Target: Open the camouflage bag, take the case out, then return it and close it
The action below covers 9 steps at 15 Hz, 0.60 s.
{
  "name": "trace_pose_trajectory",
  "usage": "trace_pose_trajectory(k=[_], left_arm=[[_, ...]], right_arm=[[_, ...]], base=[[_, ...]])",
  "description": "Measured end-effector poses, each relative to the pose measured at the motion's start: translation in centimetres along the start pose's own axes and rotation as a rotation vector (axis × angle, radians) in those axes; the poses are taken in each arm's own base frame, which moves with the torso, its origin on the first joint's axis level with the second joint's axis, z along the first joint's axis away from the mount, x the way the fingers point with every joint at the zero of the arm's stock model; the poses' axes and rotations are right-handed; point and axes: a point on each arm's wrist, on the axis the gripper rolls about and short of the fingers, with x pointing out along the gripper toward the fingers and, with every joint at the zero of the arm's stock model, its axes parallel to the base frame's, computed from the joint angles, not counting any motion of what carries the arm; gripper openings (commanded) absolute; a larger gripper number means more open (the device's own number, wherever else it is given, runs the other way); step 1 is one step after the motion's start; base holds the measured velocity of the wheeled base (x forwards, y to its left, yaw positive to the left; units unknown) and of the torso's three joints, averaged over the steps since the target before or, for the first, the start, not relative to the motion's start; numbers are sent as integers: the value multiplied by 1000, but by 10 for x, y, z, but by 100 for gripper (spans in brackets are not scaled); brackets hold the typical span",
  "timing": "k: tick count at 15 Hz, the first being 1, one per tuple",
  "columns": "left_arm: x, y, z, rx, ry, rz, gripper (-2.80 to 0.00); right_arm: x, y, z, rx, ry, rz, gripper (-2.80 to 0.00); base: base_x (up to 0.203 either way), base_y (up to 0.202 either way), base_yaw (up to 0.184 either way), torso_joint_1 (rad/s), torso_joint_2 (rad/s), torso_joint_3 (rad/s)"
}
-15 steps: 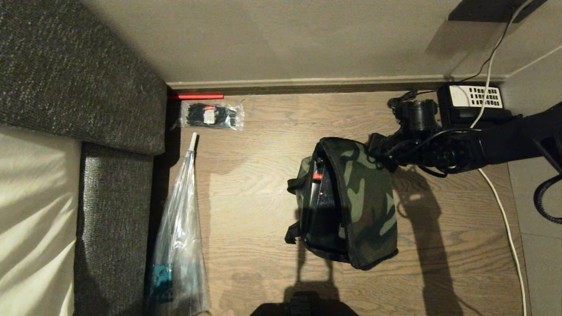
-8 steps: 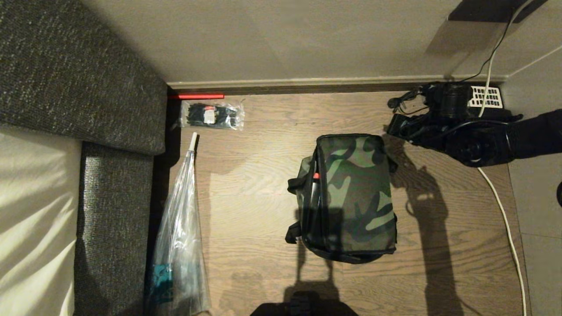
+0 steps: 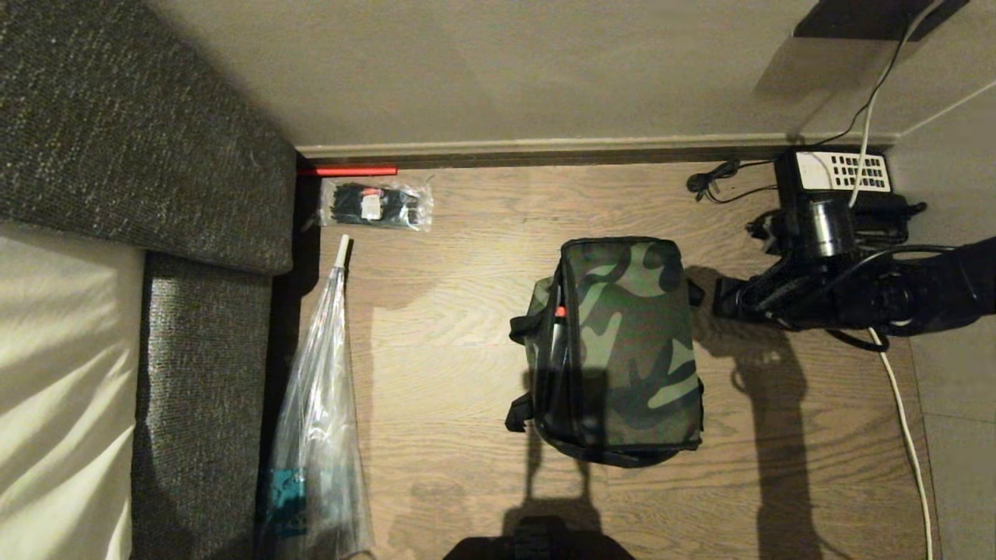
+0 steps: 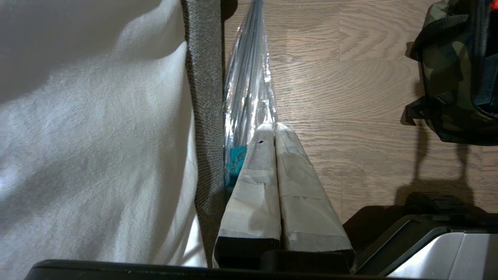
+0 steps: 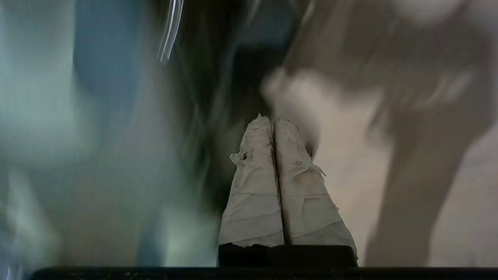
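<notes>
The camouflage bag (image 3: pixel 626 342) stands on the wooden floor with its camouflage lid lying flat. Through a gap along its left edge a dark sliver of the case shows, with a small red spot (image 3: pixel 559 311). My right gripper (image 3: pixel 725 299) hovers just right of the bag's far right corner, its fingers shut on nothing; the right wrist view is blurred around that gripper (image 5: pixel 273 120). My left gripper (image 4: pixel 274 126) is parked near the sofa, shut and empty, with the bag (image 4: pixel 447 77) off to one side of it.
A black desk telephone (image 3: pixel 844 183) sits against the wall behind my right arm, and a white cable (image 3: pixel 903 404) runs down the right side. A plastic-wrapped umbrella (image 3: pixel 323 389) and a clear packet (image 3: pixel 376 204) lie beside the grey sofa (image 3: pixel 156 155).
The bag's lid, held up a second ago, has dropped flat. My right gripper moved away from the lid, swung back towards the telephone, then came forward beside the bag.
</notes>
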Motion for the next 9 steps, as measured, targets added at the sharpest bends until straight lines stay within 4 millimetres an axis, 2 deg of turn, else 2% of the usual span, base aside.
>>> trace_pose_trajectory(k=[3,9], left_arm=[[0,0,0,1,0,0,-280],[0,0,0,0,0,-1,-280]], right_arm=[[-14,12,-28,-48,137,8,-280],[-21,30,-46,-118,200,40,-280]], base=[[0,0,0,0,0,0],[0,0,0,0,0,0]])
